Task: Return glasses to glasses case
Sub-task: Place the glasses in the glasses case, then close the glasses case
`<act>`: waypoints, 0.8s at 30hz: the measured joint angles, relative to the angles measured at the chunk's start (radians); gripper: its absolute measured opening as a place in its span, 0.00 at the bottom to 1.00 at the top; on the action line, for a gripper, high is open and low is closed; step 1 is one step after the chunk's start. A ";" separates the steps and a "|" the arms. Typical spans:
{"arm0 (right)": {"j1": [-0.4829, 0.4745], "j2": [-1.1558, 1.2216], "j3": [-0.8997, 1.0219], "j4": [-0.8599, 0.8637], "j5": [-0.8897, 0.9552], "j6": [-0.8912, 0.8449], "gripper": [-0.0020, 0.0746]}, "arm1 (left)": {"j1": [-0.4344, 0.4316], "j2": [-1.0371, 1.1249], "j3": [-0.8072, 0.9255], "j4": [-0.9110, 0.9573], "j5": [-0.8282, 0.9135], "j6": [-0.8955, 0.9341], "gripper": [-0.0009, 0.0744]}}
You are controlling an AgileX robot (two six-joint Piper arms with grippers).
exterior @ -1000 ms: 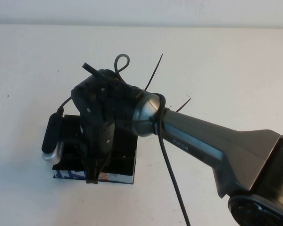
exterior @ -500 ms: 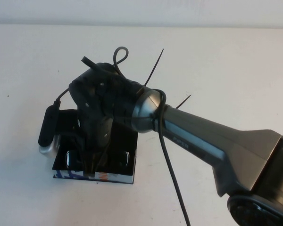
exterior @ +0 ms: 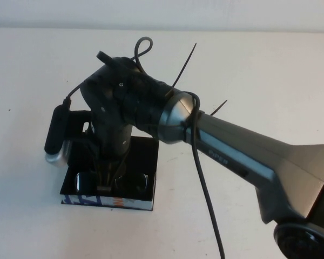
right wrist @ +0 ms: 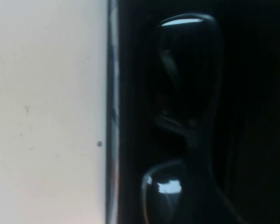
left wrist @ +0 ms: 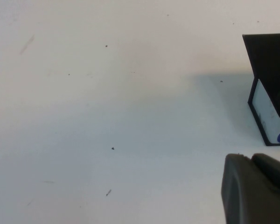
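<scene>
Glasses point(exterior: 110, 181) lie inside the glasses case point(exterior: 146, 156), along its patterned front wall at about seven o'clock on the table point(exterior: 259, 70). Right gripper point(exterior: 104, 181) hangs directly over them, jaws spread and holding nothing. Left gripper point(left wrist: 256, 189) hangs high beside the case; it is shut on nothing. Frames look light, rigid, glossy and probably slippery; the bridge seems the safest hold, off the scratch-prone lenses.
</scene>
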 joint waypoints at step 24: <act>-0.277 -0.184 -0.006 0.113 0.016 0.313 0.01 | 0.000 0.000 0.000 0.000 0.000 0.000 0.01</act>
